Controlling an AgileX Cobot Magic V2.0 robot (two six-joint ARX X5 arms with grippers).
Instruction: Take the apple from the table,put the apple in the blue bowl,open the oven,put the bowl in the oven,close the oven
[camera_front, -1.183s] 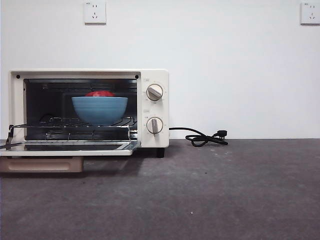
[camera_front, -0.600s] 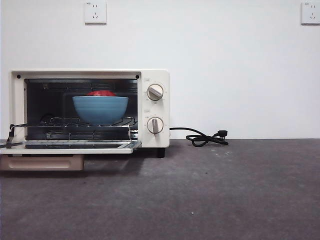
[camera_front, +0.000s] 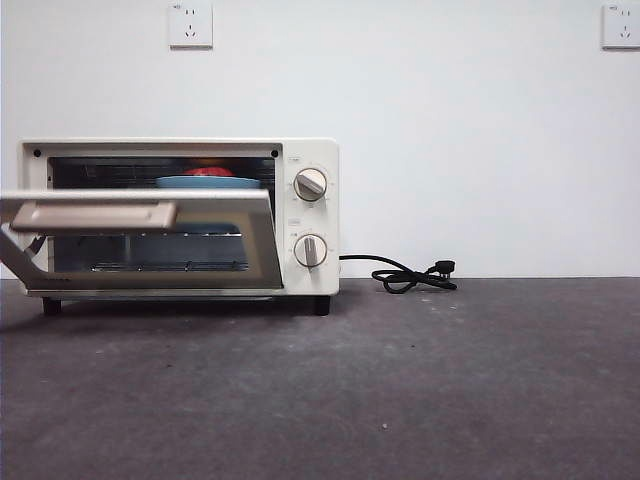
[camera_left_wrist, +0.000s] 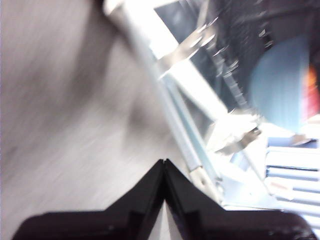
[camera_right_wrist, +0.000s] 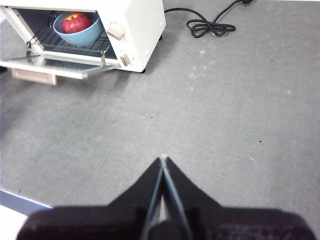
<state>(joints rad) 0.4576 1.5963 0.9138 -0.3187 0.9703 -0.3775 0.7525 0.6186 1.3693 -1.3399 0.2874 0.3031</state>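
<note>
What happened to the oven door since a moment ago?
The oven door swung up from lying flat and now stands about half closed, its tan handle raised in front of the opening. The left hand, jaws shut, is blurred right beside the door's edge and grips nothing. The blue bowl with the apple stayed on the rack, and the right hand waits over the table.

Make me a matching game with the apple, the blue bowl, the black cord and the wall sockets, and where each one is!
Things:
1. apple
2. blue bowl
3. black cord
4. wall sockets

Places:
A. lying on the table
B. up on the wall
C. sitting in the bowl
D. standing on the rack inside the oven

Pairs: 1-C, 2-D, 3-A, 4-B
</note>
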